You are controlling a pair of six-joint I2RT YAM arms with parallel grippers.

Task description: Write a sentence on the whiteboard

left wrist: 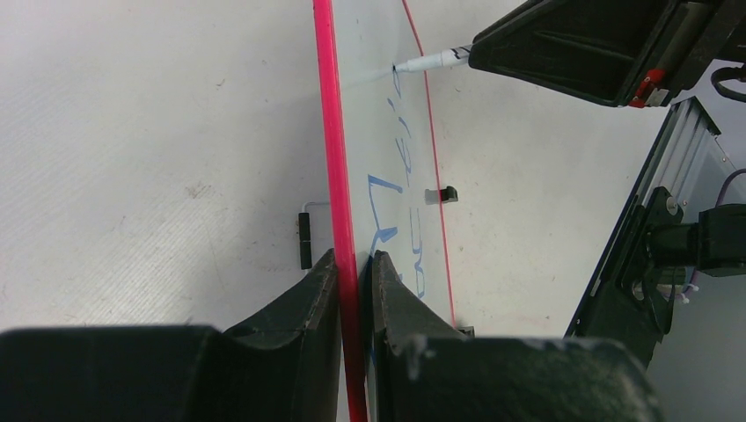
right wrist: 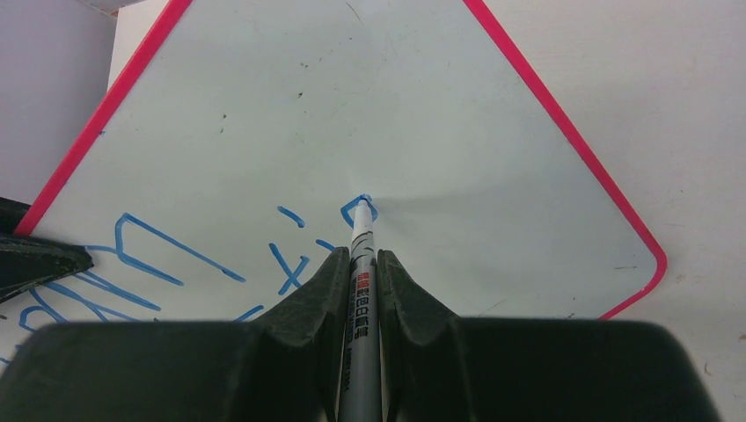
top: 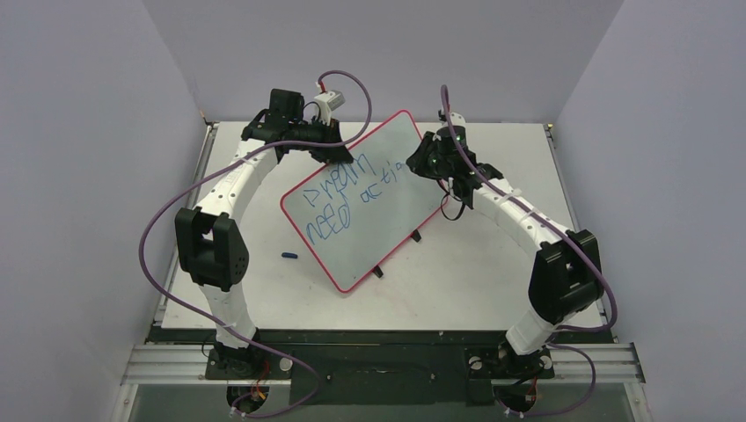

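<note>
The whiteboard point(top: 365, 207), white with a thin red rim, stands tilted on the table. My left gripper point(top: 339, 156) is shut on its upper left edge; the red rim point(left wrist: 339, 176) runs between the two fingers. Blue handwriting, the sentence point(top: 343, 198), fills two rows. My right gripper point(top: 420, 165) is shut on a white marker point(right wrist: 361, 299). The marker's tip touches the board at a small blue loop point(right wrist: 359, 208), the last letter of the second row. From the left wrist view the marker point(left wrist: 435, 61) meets the board's face near its far end.
A small blue cap point(top: 289, 256) lies on the table left of the board. Two black clips point(top: 416, 236) stick out along the board's lower right edge. Grey walls close in the table on three sides. A purple cable point(top: 347, 83) loops above the left arm.
</note>
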